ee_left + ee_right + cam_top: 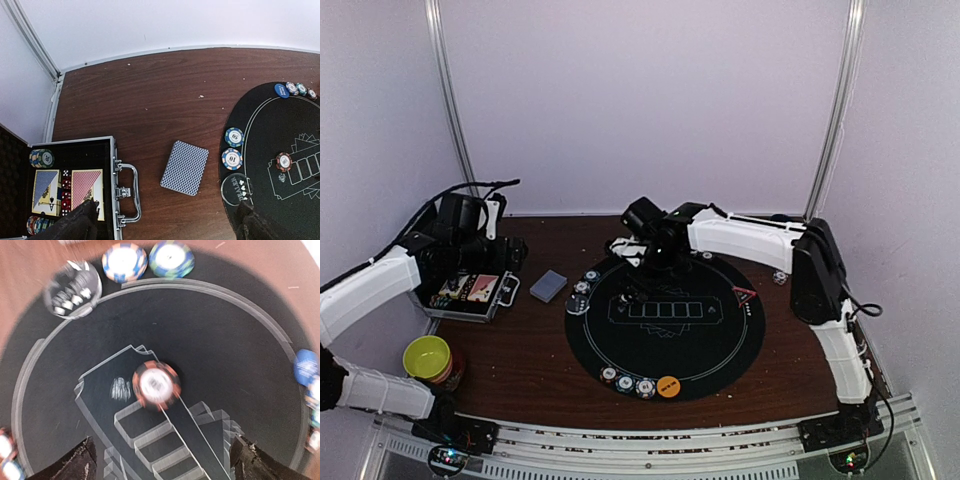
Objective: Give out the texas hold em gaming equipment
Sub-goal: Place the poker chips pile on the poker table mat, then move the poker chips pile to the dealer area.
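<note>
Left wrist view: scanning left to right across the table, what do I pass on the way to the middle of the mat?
In order: open metal case → deck of cards → blue-and-white chips at the edge of the mat → red-rimmed chip on the printed card boxes.

Matt black mat [720, 350], wood-grain table [150, 100], bright metal-framed case [113, 170], smooth-backed playing cards [184, 167].
</note>
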You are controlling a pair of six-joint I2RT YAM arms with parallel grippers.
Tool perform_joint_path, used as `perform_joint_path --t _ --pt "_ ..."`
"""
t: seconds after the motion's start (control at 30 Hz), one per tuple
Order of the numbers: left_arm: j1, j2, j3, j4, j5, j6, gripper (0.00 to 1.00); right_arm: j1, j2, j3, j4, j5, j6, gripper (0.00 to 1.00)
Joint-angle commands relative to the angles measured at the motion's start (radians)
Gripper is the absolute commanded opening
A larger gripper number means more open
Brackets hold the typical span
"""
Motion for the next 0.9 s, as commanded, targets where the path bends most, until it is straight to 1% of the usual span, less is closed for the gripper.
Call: perform_joint_path --t 0.0,0.13,0.23,0.4,0.5,0.67,0.77,0.87 --pt "-0.039 0.080 0.084 -0.009 0.049 0.012 0.98 -0.072 -0.268 -0.116 -0.016 -0.024 0.012 0.94" --pt "-0.127 0.194 0.172 -0.013 0.051 -0.005 0.98 -0.158 -0.452 -0.292 0.043 -0.041 0.025 0.96" --pt "-0.180 0.303 0.258 -0.017 0.076 -0.017 0.98 -0.262 -0.574 -0.401 0.094 -0.088 0.039 0.97" --pt "-0.263 0.508 0.443 -0.055 0.078 -0.012 0.98 -0.392 -0.677 -0.499 0.172 -0.113 0.063 0.99" --pt "-0.310 0.623 0.572 -0.089 0.087 -0.001 0.98 -0.423 -0.708 -0.535 0.218 -0.082 0.072 1.00" --pt "-0.381 0.809 0.746 -0.175 0.101 0.024 0.98 -0.431 -0.726 -0.564 0.260 -0.024 0.081 1.00" --pt "-0.397 0.876 0.790 -0.207 0.111 0.030 0.98 -0.433 -0.739 -0.586 0.288 0.004 0.088 1.00" --pt "-0.400 0.906 0.784 -0.209 0.117 0.025 0.98 -0.434 -0.754 -0.608 0.321 0.035 0.094 1.00"
